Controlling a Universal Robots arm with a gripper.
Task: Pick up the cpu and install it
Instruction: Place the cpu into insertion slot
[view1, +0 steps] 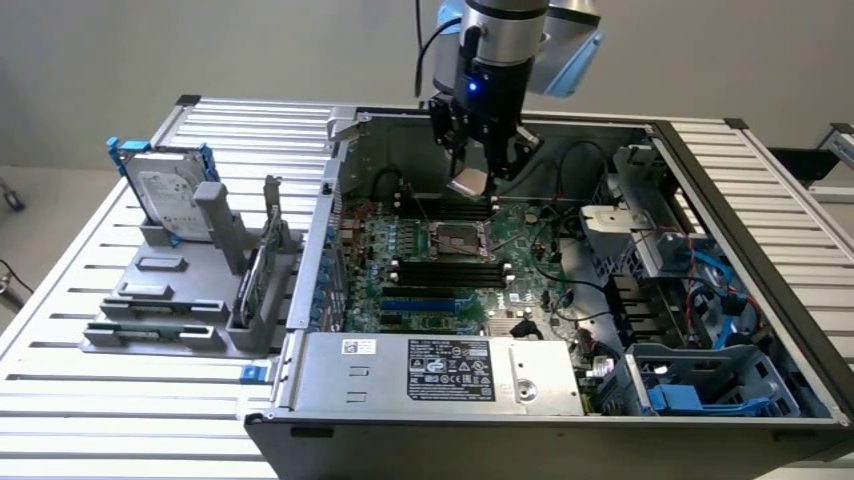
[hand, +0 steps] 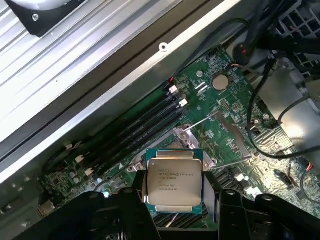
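Looking into the computer case (view1: 534, 450), you see your pincer (view1: 477, 172) gripping the cpu (hand: 174, 182) by its edges, up in the air, at twelve o'clock from the motherboard socket (view1: 457, 241) in the exterior view.

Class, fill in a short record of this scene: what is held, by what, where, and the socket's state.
held item: cpu, metal top facing the wrist camera
holder: gripper, shut on the cpu's edges
location: above the motherboard, inside the open case
socket: cpu not yet in it
outside case: hard drive standing upright
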